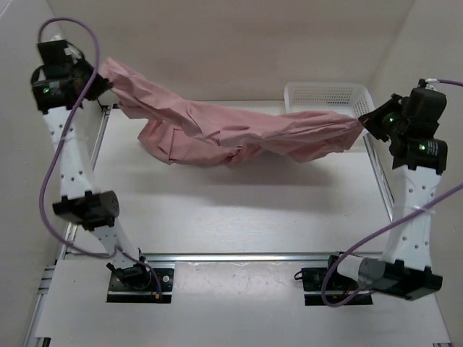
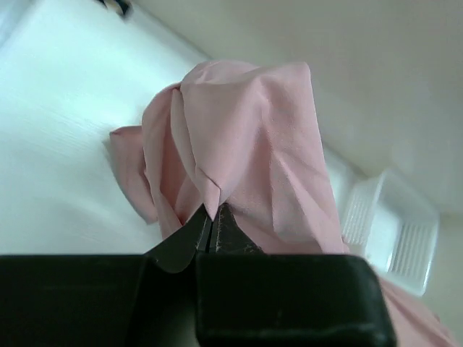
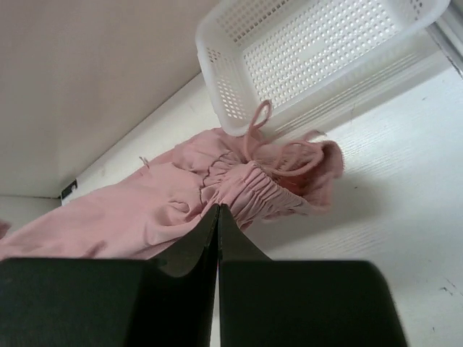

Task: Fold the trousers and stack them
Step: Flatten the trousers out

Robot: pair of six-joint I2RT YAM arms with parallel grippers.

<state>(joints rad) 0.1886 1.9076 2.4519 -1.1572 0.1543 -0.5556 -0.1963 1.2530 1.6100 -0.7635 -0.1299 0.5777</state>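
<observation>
Trousers [image 1: 231,130] strung across far half of desk [image 1: 239,210], 10 to 2 o'clock, mid sagging low. L jaws clenched on a fold at the leg end, approx 10. R jaws clenched on gathered waist w/ drawstring, approx 2, just beside white basket [image 1: 325,94].
</observation>
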